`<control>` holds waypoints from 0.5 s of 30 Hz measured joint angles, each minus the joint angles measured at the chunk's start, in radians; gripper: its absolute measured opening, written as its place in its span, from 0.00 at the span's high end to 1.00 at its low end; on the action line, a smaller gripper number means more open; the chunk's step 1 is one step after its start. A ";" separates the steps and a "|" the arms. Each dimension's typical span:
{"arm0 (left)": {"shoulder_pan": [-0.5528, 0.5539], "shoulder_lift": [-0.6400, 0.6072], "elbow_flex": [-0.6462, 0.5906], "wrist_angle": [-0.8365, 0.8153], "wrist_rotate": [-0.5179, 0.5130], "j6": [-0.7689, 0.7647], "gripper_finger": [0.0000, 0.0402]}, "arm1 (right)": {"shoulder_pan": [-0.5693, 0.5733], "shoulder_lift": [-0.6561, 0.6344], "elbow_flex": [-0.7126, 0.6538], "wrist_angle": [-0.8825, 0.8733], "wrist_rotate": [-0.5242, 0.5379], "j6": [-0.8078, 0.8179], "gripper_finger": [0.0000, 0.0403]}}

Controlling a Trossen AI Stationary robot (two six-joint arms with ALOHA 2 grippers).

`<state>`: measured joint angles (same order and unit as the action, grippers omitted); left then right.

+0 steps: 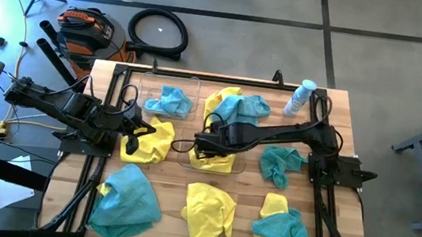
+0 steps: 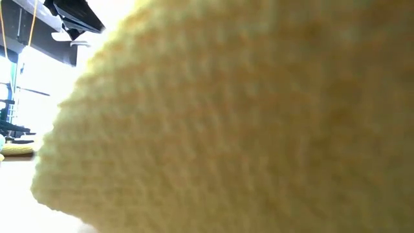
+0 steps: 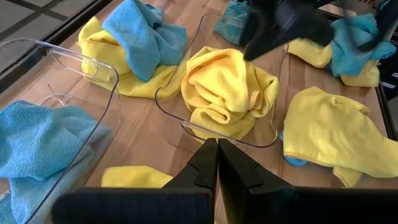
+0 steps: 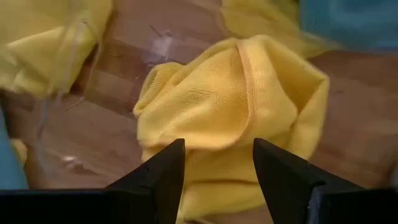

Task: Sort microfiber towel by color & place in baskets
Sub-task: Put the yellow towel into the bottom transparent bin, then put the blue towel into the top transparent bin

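Yellow and teal microfiber towels lie scattered on the wooden table. One clear basket [image 1: 151,84] holds a teal towel [image 1: 173,101]. The second basket [image 3: 166,114] holds a crumpled yellow towel [image 4: 230,106]. My right gripper [image 4: 217,163] hovers open just above that yellow towel, one finger on each side of its bulge. My left gripper [image 3: 217,163] is shut and hangs over another yellow towel [image 1: 157,141] that lies on the table left of the second basket. The low view is filled by a yellow towel [image 2: 246,123] close to the lens.
Loose on the table are a teal towel [image 1: 130,199], a yellow towel [image 1: 209,208], a yellow and teal heap [image 1: 282,227], a teal towel [image 1: 282,162] and a mixed heap [image 1: 238,106]. A small spray bottle [image 1: 301,97] lies near the far right corner.
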<state>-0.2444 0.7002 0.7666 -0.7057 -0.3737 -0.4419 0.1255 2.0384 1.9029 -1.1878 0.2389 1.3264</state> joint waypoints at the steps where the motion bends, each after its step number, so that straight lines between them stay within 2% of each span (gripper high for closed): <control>1: 0.000 0.000 0.000 0.000 0.000 0.000 1.00 | 0.007 0.000 0.030 -0.029 0.014 -0.019 0.54; 4: 0.000 0.000 0.000 0.000 0.000 0.000 1.00 | 0.034 -0.002 0.088 -0.103 0.092 -0.075 0.54; 8: 0.000 0.000 0.000 0.000 0.000 -0.001 1.00 | 0.079 -0.002 0.105 -0.204 0.193 -0.072 0.54; 11: 0.000 0.000 0.000 0.000 0.000 -0.002 1.00 | 0.111 -0.002 0.097 -0.289 0.223 -0.043 0.54; 15: 0.000 0.000 0.000 0.001 0.000 -0.049 1.00 | 0.149 -0.022 0.016 -0.322 0.221 0.006 0.59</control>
<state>-0.2446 0.7002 0.7666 -0.7049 -0.3737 -0.4912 0.2741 2.0163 1.9190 -1.5098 0.4600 1.3324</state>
